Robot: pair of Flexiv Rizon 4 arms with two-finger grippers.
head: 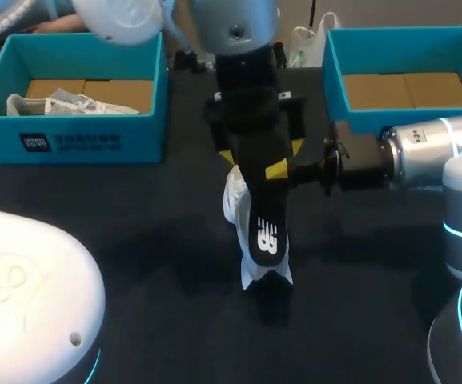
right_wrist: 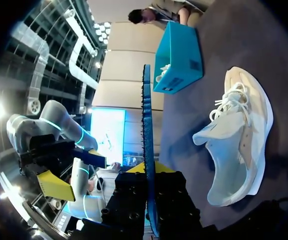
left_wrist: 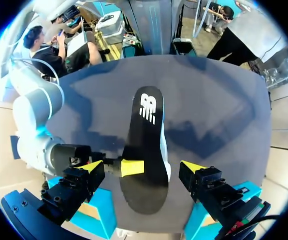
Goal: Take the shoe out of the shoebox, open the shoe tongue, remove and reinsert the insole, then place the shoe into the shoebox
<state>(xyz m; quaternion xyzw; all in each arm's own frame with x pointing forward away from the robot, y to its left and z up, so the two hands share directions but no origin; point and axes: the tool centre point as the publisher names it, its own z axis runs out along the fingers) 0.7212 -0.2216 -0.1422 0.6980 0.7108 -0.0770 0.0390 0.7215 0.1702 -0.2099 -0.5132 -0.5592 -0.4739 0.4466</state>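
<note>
A black insole [head: 261,220] hangs flat above the table with my right gripper [head: 279,170] shut on its edge from the right. From the right wrist I see the insole [right_wrist: 146,120] edge-on between the gripper's [right_wrist: 148,168] yellow tips. The white shoe [head: 234,202] lies on the dark table under the insole, mostly hidden; in the right wrist view the shoe [right_wrist: 238,142] rests on its sole, tongue pulled open. My left gripper [head: 261,152] hovers above the insole, open wide. Its fingers [left_wrist: 90,168] straddle the insole [left_wrist: 146,145] without touching it.
A blue shoebox [head: 78,142] at the back left holds another white shoe [head: 58,104]. A second blue shoebox [head: 336,76] at the back right shows only its brown cardboard floor. The left box [right_wrist: 178,55] also shows beyond the shoe.
</note>
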